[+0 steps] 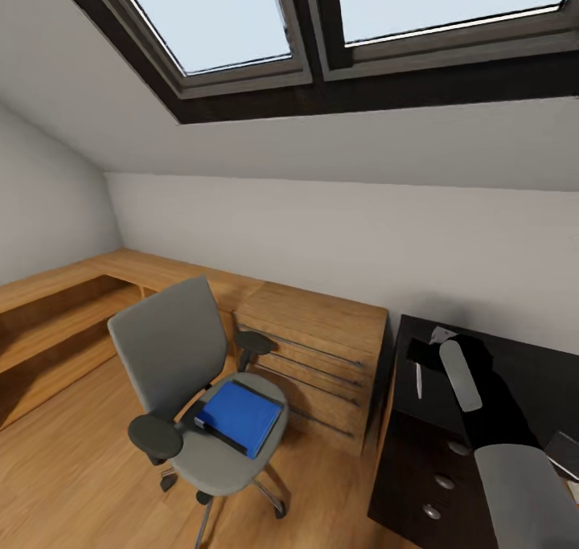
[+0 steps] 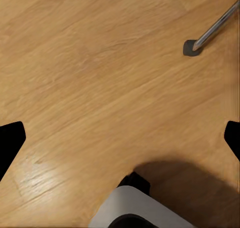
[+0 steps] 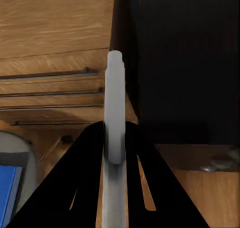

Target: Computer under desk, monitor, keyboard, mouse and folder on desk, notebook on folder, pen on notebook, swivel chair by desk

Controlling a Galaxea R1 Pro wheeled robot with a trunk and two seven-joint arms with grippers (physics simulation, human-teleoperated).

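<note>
The swivel chair (image 1: pixel 173 356) stands on the wooden floor, left of the desk (image 1: pixel 515 356) and apart from it. The blue folder (image 1: pixel 240 416) lies flat on its grey seat; a corner of the folder (image 3: pixel 7 193) also shows in the right wrist view. My right gripper (image 3: pixel 114 129) is shut on the white pen (image 3: pixel 114 108), which sticks out past the fingertips over the desk's left end. The head view shows the pen (image 1: pixel 418 380) as a thin white stick there. My left gripper (image 2: pixel 120 138) is open, low over bare floor. The computer, monitor and mouse are out of view; a dark flat item, likely the notebook or keyboard, shows on the desk at the head view's right edge.
Light wooden low shelving (image 1: pixel 314 348) with drawer rails fills the corner between chair and desk. A chrome chair spoke with its caster (image 2: pixel 192 47) lies near my left gripper. The small pale thing over the desk top is part of my right gripper. The ceiling slopes low, with skylights (image 1: pixel 241 26).
</note>
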